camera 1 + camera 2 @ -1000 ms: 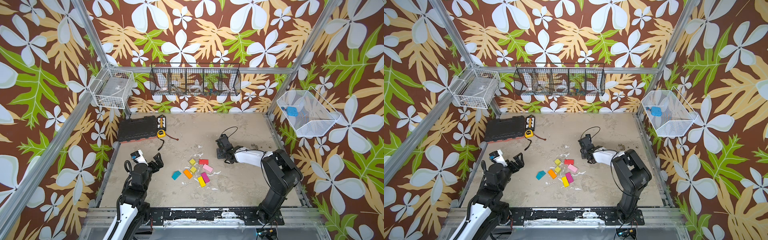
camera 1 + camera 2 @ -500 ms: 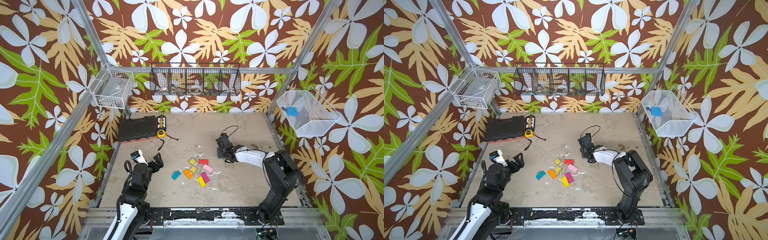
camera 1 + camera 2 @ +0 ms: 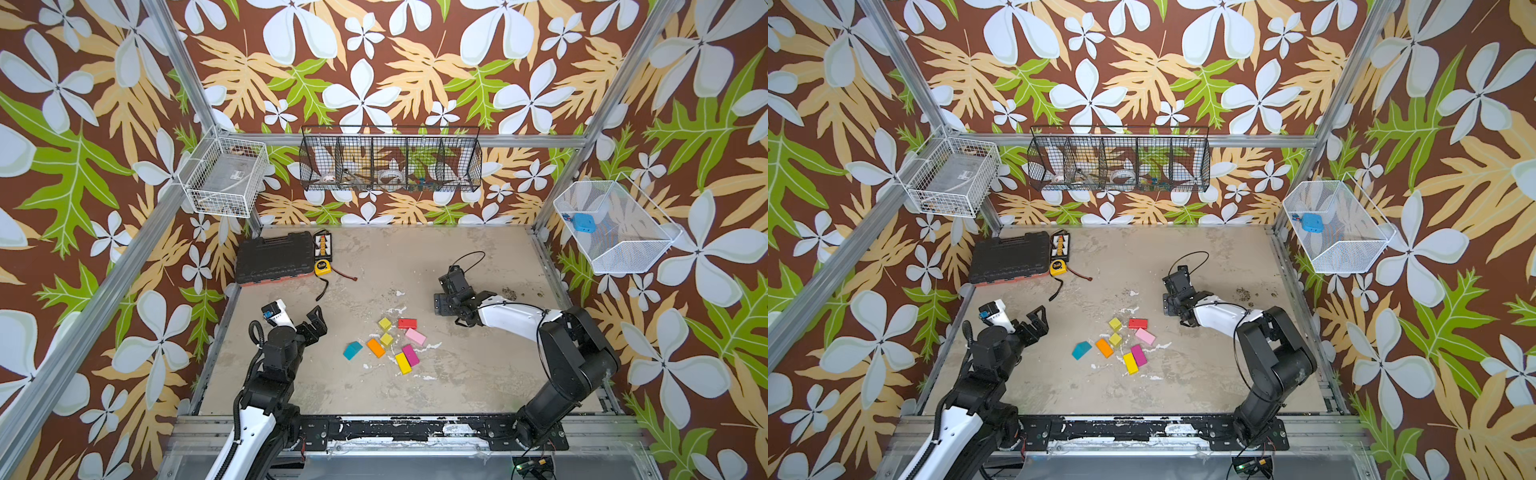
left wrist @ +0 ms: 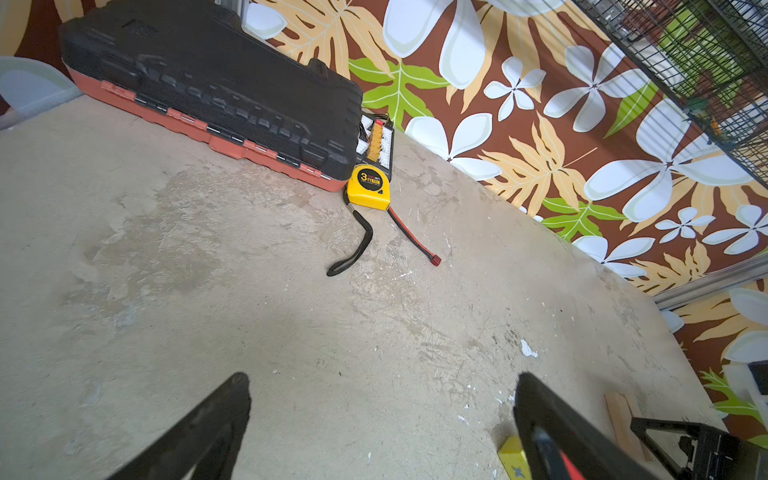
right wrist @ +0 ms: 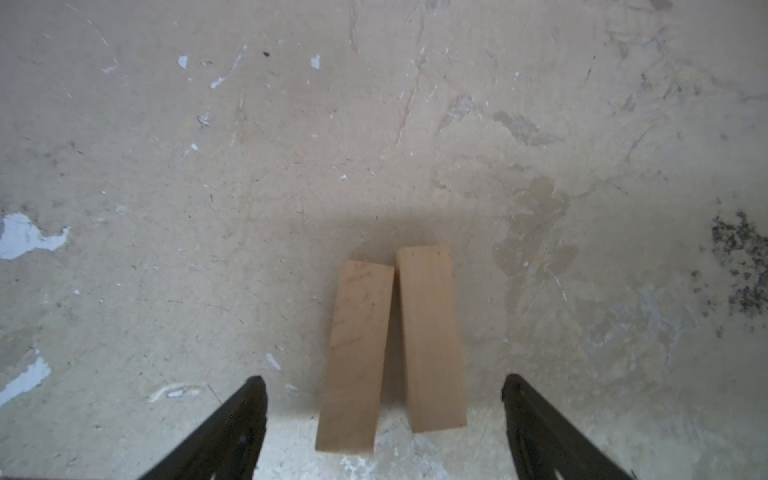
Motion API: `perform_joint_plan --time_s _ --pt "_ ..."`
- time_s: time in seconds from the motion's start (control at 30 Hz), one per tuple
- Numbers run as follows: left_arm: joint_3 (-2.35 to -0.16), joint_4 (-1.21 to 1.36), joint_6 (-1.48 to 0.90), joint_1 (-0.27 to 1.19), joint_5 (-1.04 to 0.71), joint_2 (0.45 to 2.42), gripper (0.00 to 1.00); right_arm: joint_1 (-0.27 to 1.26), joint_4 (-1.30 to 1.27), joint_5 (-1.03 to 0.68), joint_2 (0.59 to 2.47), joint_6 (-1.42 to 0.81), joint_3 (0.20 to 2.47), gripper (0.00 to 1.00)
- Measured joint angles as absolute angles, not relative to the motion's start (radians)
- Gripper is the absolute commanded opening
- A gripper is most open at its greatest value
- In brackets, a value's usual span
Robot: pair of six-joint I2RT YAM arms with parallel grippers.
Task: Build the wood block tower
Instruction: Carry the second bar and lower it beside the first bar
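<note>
Black jaws of the left tool stand spread wide over bare bench, gripping nothing, well clear of the blocks. Mid-bench, eight painted pieces lie loose and flat, none stacked. From the left they are the teal roof piece, an orange brick, two yellow-green cubes, a yellow brick lying against a magenta brick, a red brick and a pink brick. Further right, the right tool hangs low over two tan planks. Its jaws are released and wide, flanking the pair without touching either. In both top views that tool hides the planks.

By my judgement the tower is barely begun. The planks look like its base layer, laid flat side by side, and every coloured piece is left to place, the teal one last.

The planks' long axes run away from the right wrist camera, along the tool's reach. They are not quite parallel: the far ends nearly meet and the near ends splay into a narrow V, with one plank set a little further out. Squaring them may be wise before anything rests across. Yellow and magenta share one slant, while red lies crosswise in the top views.
</note>
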State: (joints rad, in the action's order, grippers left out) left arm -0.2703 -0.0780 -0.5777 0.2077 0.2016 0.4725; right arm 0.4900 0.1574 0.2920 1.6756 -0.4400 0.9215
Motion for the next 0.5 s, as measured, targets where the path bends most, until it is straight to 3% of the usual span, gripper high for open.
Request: perform_joint_plan --time_s 0.5 --pt "-0.27 -0.078 -0.578 0.208 0.202 0.472 1.0 0.453 0.12 0.234 1.723 -0.437 0.905 0.86"
